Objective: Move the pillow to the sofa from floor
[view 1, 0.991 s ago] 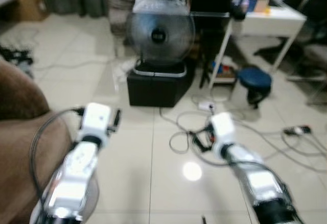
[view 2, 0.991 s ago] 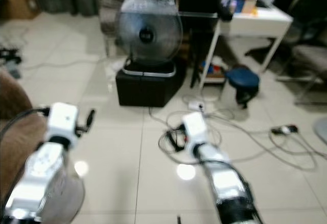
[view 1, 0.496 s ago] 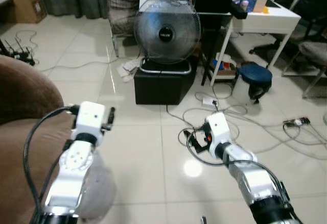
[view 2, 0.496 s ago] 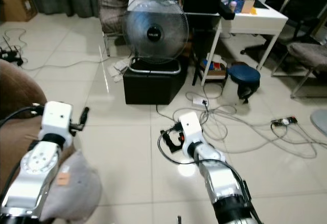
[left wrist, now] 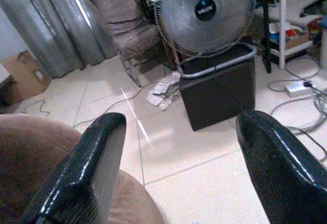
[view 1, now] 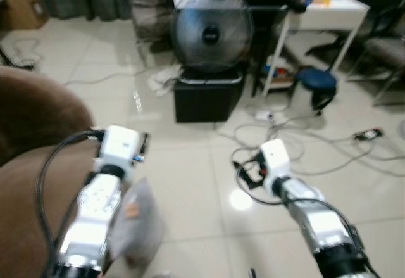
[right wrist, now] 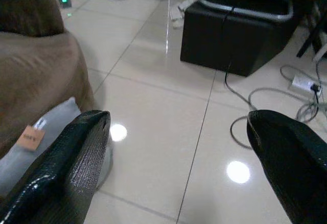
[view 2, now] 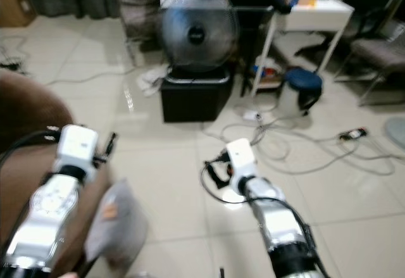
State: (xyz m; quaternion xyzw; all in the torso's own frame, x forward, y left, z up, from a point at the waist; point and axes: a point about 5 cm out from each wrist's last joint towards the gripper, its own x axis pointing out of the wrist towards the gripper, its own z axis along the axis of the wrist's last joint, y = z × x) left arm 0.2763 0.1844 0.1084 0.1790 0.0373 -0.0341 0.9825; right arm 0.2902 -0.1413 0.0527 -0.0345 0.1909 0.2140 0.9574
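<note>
**Grey pillow on the tiles against the sofa, both grippers empty above the floor**

While our head views are somewhat blurred, we can make out the pale tiled floor (view 1: 190, 164) as the largest surface, with a bright lamp reflection on it between the arms. Next in size, the brown sofa (view 1: 31, 139) rises at the robot's left, its rounded arm and seat edge reaching down to the tiles. Beyond it we see a white desk (view 1: 329, 9) and a chair with checked fabric (left wrist: 125, 22) near grey curtains (left wrist: 56, 25). A pedestal fan (view 1: 212, 28) stands on a black box (view 1: 209, 97); the dark disc at the centre of its grille carries white lettering, which we cannot read. A blue stool (view 1: 316, 82) sits in front of the desk, and loose cables (view 1: 304, 142) trail over the floor around it. The pillow (view 1: 136, 221), grey, lies on the floor, leaning against the sofa's base beneath the left arm; a small orange tag (right wrist: 31, 137) is attached to it, and any print on it is too small for us to read. Our left gripper (left wrist: 179, 173) is held over the sofa edge and floor, its two black fingers (left wrist: 84, 175) spread wide with nothing between them. Our right gripper (right wrist: 179, 168) is held above the tiles, fingers likewise wide apart and empty, well away from the pillow.
</note>
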